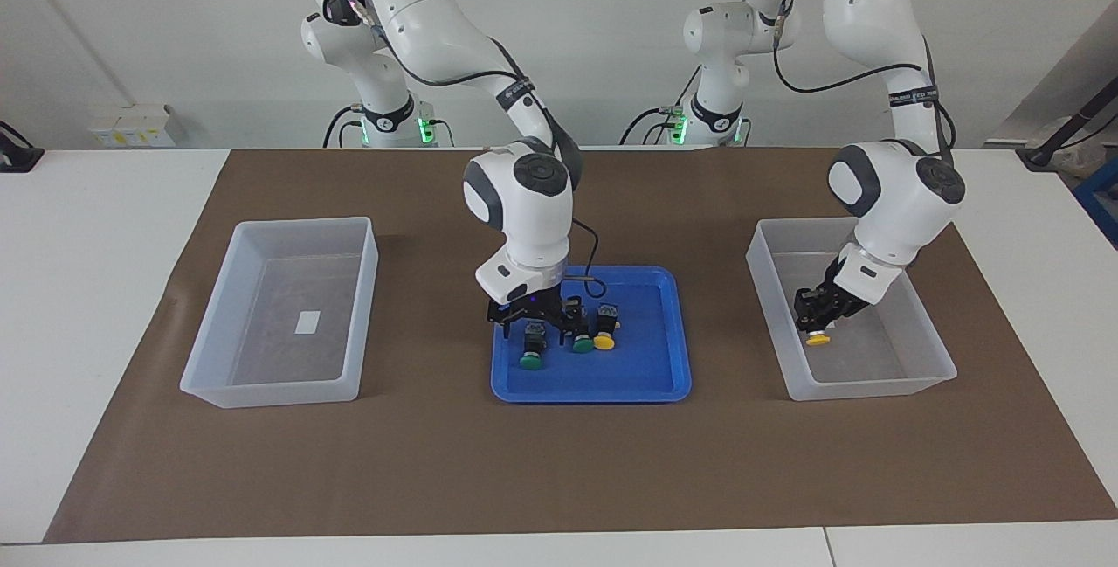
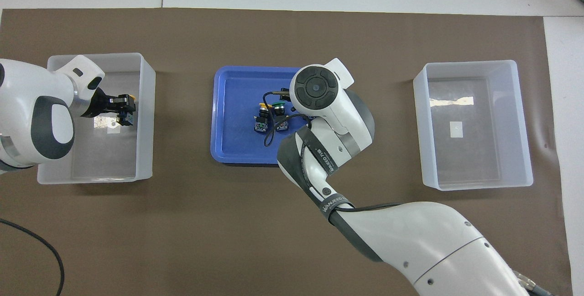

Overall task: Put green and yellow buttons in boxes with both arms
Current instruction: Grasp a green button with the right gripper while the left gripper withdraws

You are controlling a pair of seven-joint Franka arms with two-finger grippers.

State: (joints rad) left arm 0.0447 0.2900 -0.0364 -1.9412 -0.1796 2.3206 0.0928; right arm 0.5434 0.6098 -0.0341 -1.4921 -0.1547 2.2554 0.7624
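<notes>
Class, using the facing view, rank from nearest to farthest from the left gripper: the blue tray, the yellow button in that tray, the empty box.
From the left gripper:
1. Blue tray, mid-table.
2. Yellow button, in the tray.
3. Empty box, at the right arm's end.

Tray (image 1: 672, 322) between two boxes (image 1: 210, 357).

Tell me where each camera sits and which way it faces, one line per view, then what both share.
Facing view: high across the table, looking back at the robots; both arms show whole from their bases, right pincer low over the blue tray, left pincer inside the box at the left arm's end.
Overhead view: high above the robots' end, looking forward and steeply down; only the arms' forward parts show, bases unseen.
Shared: tray, that box, the empty box, the buttons; the views are half a turn apart.
</notes>
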